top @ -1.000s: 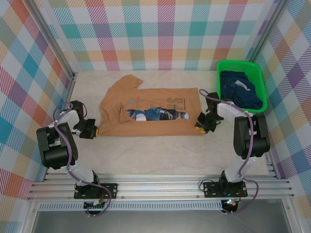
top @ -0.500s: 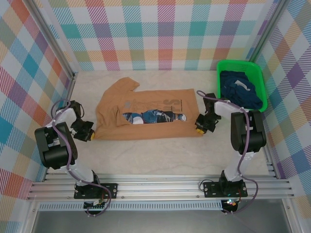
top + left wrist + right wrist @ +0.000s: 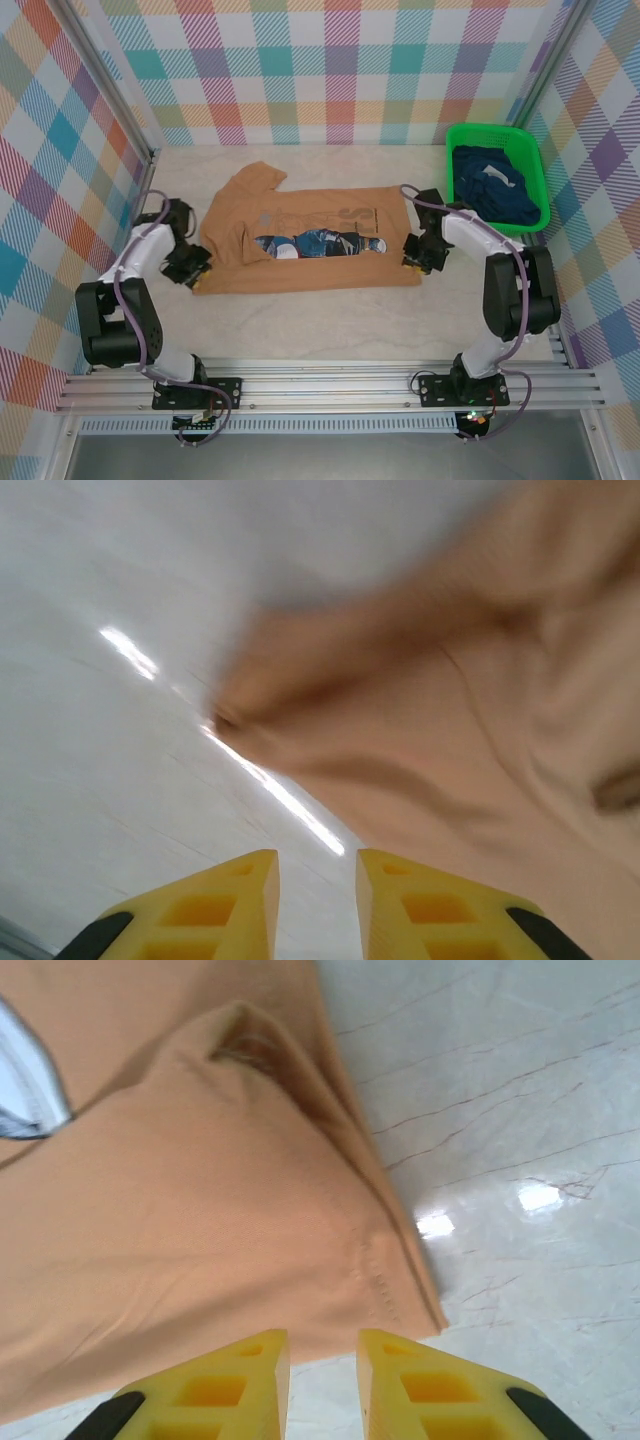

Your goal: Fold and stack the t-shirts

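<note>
We judge the fold of the tan-orange t-shirt [image 3: 300, 272] is already partly done. The left hand [image 3: 196, 271] and right hand [image 3: 413, 254] are both parted and empty, with the shirt's corners just ahead. Next we should pinch them.

Enclosed on three sides by plaid wall panels [image 3: 330, 70] in pastel multicolour. Floored with a pale, glossy, marble-look tabletop [image 3: 300, 325] bearing bright glare spots [image 3: 538, 1197]. Edged in front by ribbed aluminium rails [image 3: 330, 385]; framed by metal posts [image 3: 110, 90].

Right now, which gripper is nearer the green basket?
Right. The right gripper is at the right edge of the tan-orange t-shirt, toward the green basket; the left gripper is at its left edge.
</note>
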You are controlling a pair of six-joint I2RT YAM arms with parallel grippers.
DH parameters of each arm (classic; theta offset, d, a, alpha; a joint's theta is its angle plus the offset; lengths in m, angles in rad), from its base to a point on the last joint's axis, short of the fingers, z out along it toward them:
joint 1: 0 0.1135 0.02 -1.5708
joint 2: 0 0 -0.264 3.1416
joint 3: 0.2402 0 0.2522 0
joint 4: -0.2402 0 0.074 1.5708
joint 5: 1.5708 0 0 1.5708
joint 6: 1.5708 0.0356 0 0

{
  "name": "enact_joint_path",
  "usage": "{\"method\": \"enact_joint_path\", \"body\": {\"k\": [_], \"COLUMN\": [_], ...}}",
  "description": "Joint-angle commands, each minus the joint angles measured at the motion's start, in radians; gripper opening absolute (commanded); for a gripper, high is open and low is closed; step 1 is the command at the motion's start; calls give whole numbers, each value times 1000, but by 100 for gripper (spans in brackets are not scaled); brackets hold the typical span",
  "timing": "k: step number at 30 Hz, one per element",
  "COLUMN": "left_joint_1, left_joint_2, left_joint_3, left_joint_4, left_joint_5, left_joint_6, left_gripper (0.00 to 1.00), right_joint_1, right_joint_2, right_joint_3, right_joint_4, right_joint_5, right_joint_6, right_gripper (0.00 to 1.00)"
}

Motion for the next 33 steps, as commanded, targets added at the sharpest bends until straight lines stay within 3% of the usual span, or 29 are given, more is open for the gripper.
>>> {"method": "enact_joint_path", "body": {"k": [1,3,7,15,26,33], "left_joint_1": [-64,-61,-4,107,110,94], "left_joint_2": [-9,24,127,288,267,98], "left_joint_3": [-68,-73,-5,63,118,50], "left_joint_4": [32,65,75,82,30,-28], "left_joint_5": [100,87,17,-76,-282,-205], "left_joint_6": [-94,-114,-26,148,304,243], "left_gripper": [26,26,26,17,16,23], "right_joint_1": [16,33,38,28,29,30], "right_joint_2": [-3,21,101,256,199,174], "right_joint_3": [32,41,36,72,36,36], "right_joint_4": [4,25,61,-39,-28,-18], "right_joint_5": [-61,-86,-108,75,104,61], "right_joint_6": [33,53,89,24,-18,-32], "right_gripper": [25,24,23,16,16,16]}}
